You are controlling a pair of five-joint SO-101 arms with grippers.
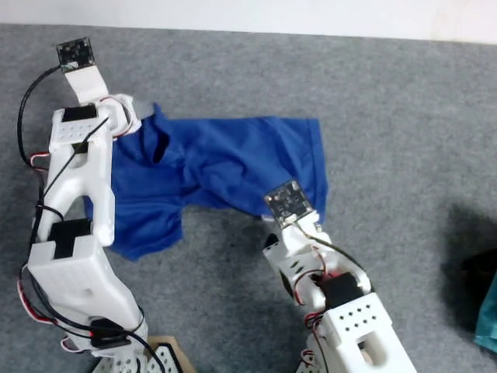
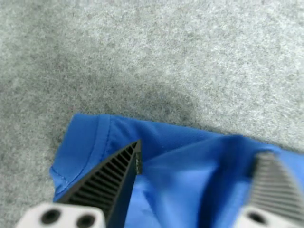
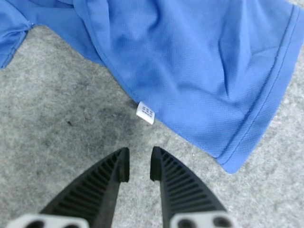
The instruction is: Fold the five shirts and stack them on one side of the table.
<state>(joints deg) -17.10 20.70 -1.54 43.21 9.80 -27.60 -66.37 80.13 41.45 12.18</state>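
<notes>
A blue shirt (image 1: 225, 167) lies crumpled on the grey carpeted table, left of centre. My left gripper (image 2: 202, 152) is open wide at the shirt's far left corner (image 1: 147, 124), its fingers (image 2: 118, 175) straddling a raised fold of blue cloth (image 2: 190, 161). My right gripper (image 3: 139, 159) hangs over bare carpet just in front of the shirt's near hem (image 3: 247, 128), beside a small white tag (image 3: 146, 112). Its fingers are open by a narrow gap and hold nothing. In the high view the right wrist camera (image 1: 290, 202) covers that gripper.
A teal cloth (image 1: 488, 315) and a dark shape (image 1: 475, 268) sit at the table's right edge. A tan board (image 1: 169, 353) lies by the left arm's base. Bare carpet (image 1: 404, 116) spreads right of the shirt.
</notes>
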